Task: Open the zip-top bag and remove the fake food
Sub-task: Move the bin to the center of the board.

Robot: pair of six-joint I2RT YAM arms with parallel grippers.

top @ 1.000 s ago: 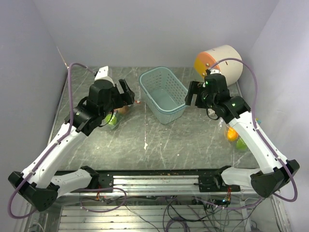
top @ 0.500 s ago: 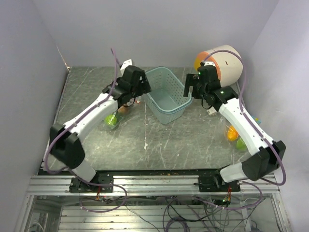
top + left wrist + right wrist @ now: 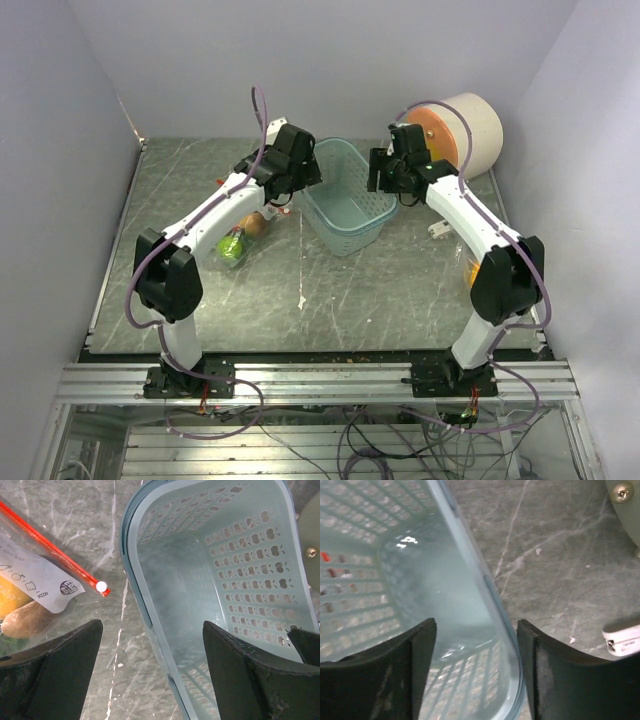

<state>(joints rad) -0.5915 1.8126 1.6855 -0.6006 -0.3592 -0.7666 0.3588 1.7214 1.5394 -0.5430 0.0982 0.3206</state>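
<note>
1. Left gripper (image 3: 150, 680) has its fingers spread wide and holds nothing. It straddles the left rim of the pale blue basket (image 3: 131, 565), one finger over the basket's inside and the other over the table (image 3: 90, 510).
2. Zip-top bag (image 3: 35, 575) lies flat on the table, just left of that gripper and a little nearer, clear of both fingers. Its red zip strip (image 3: 55, 555) ends in a white slider (image 3: 101, 586) close to the basket wall.
3. Fake food (image 3: 22, 620) shows through the plastic: a brown piece beside an orange-yellow piece (image 3: 7, 597), and in the top view a green piece (image 3: 232, 247).
4. Right gripper (image 3: 477, 680) is likewise spread and empty, straddling the basket's right rim. The basket sits between it and the bag.
5. Behind it, at far right, stands a cream cylinder (image 3: 470, 130). A small white object (image 3: 622, 640) lies on the table nearby.
</note>
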